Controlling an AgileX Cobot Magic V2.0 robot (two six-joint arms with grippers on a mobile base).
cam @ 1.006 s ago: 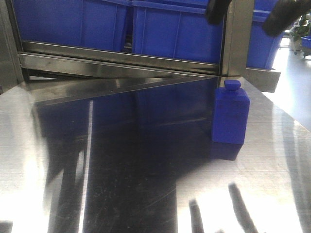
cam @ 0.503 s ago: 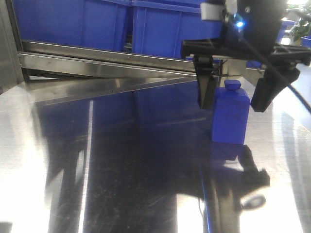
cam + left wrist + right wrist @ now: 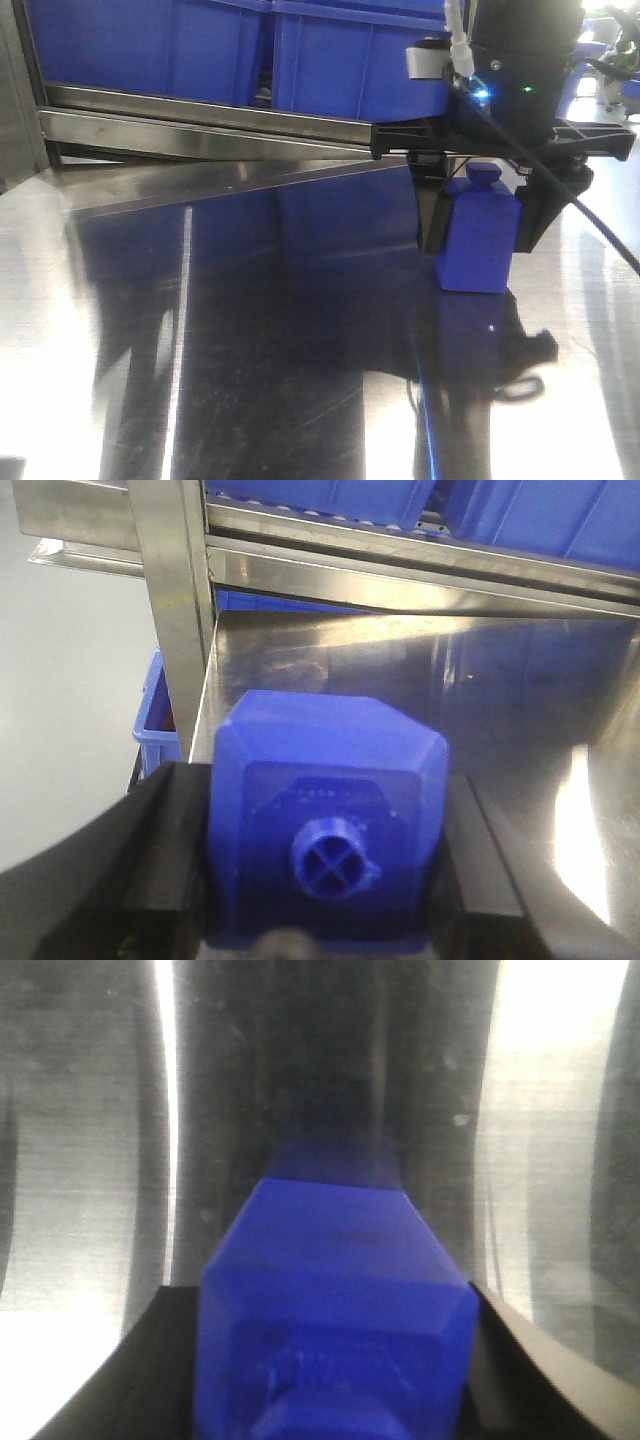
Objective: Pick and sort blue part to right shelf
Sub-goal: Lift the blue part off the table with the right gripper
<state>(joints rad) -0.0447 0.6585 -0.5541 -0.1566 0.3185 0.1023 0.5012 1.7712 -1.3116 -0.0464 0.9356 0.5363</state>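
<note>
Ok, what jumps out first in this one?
The solid blue part stands upright on the mirror-like steel table, right of centre in the front view, with a black gripper over it, one finger down each side. Behind it, the steel shelf carries big blue bins. Each wrist view is filled by a blue part between dark fingers.

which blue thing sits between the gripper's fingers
The small knobbed blue part, standing on the table, straddled by the right gripper; the large blue bins sit behind on the shelf.
</note>
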